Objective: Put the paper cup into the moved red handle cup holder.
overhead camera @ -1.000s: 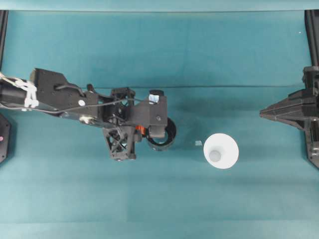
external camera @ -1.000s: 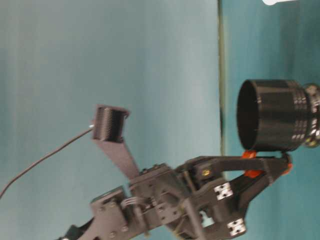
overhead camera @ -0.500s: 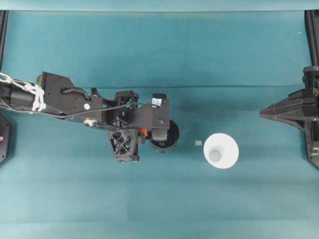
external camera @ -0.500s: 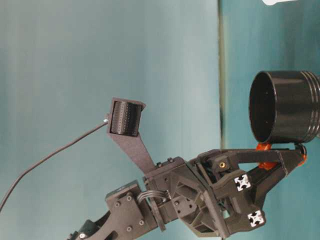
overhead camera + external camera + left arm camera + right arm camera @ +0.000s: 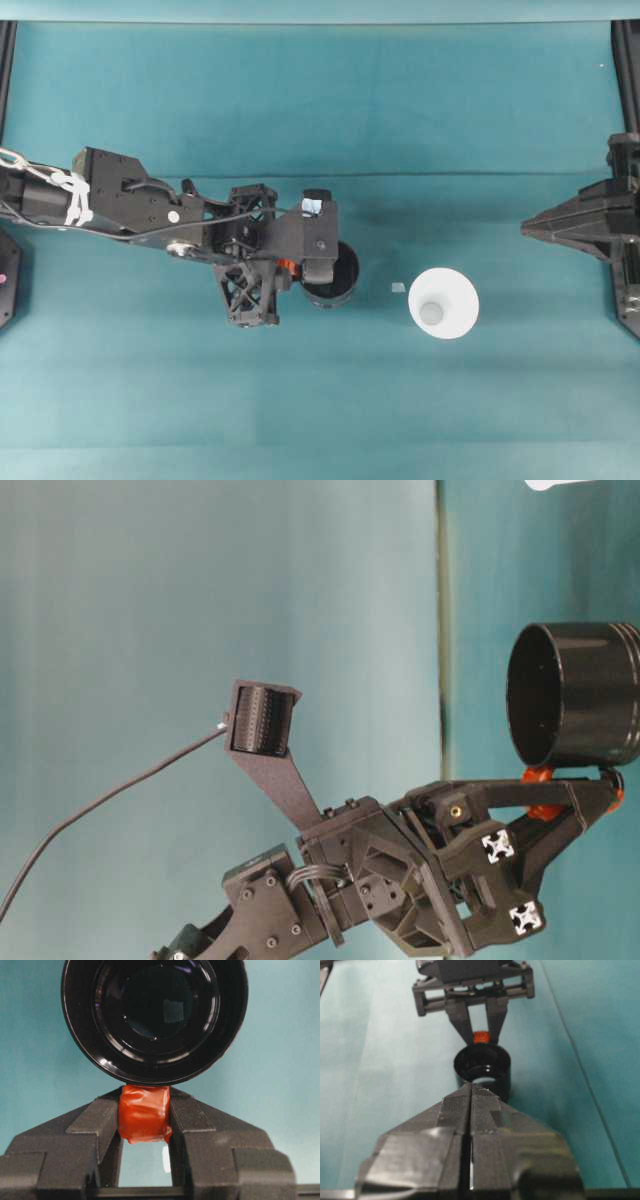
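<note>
The red handle cup holder [image 5: 332,277] is a glossy black round cup standing mouth up, left of the table's middle. My left gripper [image 5: 290,267] is shut on its orange-red handle stub [image 5: 144,1112]; the fingers [image 5: 100,1120] press it from both sides. In the table-level view the holder [image 5: 575,705] stands level, and its base reaches the edge of the frame. The paper cup [image 5: 443,303] is white and stands mouth up on the cloth to the holder's right, apart from it. My right gripper [image 5: 526,228] hangs shut at the right edge, pointing at the holder [image 5: 482,1067].
A teal cloth covers the table [image 5: 320,400]. A tiny pale scrap [image 5: 398,288] lies between holder and cup. Black frame parts [image 5: 628,300] stand at the right edge and others [image 5: 8,280] at the left edge.
The left gripper has brought the holder from a tilt to level and lower toward the table, shifting slightly right. The paper cup and the right arm have not moved.
</note>
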